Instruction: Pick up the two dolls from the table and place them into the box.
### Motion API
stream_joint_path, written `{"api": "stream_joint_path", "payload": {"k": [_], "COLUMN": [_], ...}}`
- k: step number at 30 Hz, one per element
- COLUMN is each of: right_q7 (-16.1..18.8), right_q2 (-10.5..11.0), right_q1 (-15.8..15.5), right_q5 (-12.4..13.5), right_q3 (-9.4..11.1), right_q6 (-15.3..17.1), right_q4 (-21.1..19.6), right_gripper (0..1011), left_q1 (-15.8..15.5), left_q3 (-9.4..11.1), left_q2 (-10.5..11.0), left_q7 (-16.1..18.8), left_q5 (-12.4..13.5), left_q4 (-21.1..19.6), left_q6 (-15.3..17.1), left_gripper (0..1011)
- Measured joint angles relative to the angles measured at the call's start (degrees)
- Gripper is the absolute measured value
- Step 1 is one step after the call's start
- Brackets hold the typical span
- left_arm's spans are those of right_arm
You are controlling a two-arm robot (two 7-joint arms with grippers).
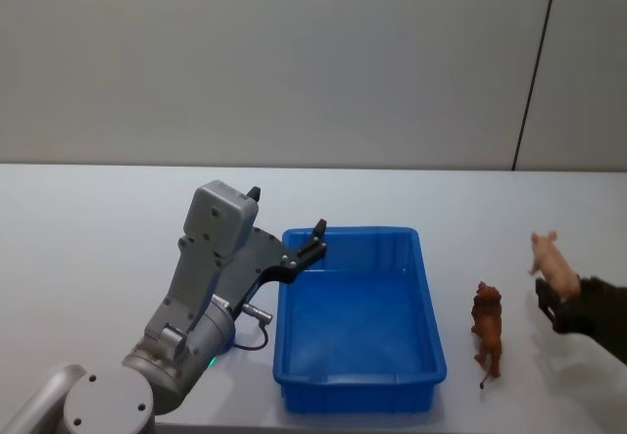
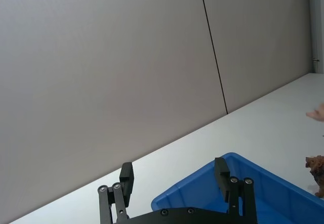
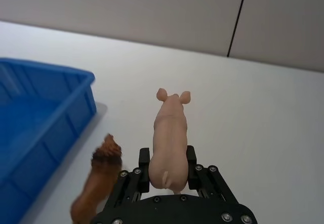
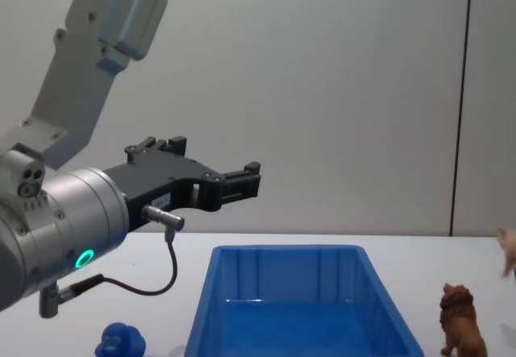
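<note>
My right gripper [image 1: 556, 289] is shut on a pale pink pig doll [image 1: 552, 261], held above the white table [image 1: 98, 228] to the right of the box. In the right wrist view the pig [image 3: 170, 133] stands up between the jaws, its snout pointing away. A brown lion doll [image 1: 487, 330] stands on the table between the pig and the blue box [image 1: 353, 231], also seen in the chest view [image 4: 460, 321]. My left gripper [image 1: 287, 212] hangs open and empty over the box's far left corner [image 2: 243, 161].
A small blue rounded toy [image 4: 119, 342] sits on the table left of the box, under my left arm. The box [image 4: 286, 251] holds nothing visible. A grey wall with a dark vertical seam stands behind the table.
</note>
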Motion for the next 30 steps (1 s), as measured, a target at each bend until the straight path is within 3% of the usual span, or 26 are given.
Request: {"api": "stream_joint_path", "payload": {"k": [5, 15, 30], "right_q7": [1.15, 4.35, 8.11], "right_q2": [-0.37, -1.46, -5.15], "right_q1": [0.18, 0.55, 2.02], "right_q5": [0.79, 1.12, -2.27], "right_q3": [-0.14, -1.49, -6.06], "right_q6": [-1.75, -1.66, 6.88], "right_q4": [-2.42, -6.57, -10.11], "right_gripper": [382, 382, 382], "left_q1": [0.0, 0.0, 0.0], "left_q3": [0.0, 0.0, 0.0], "left_q2": [0.0, 0.0, 0.0], "left_q7": [0.0, 0.0, 0.0], "left_q5": [0.0, 0.0, 0.0], "left_q4": [0.0, 0.0, 0.0], "left_q6": [0.0, 0.0, 0.0], "left_gripper": [1002, 1002, 1002]}}
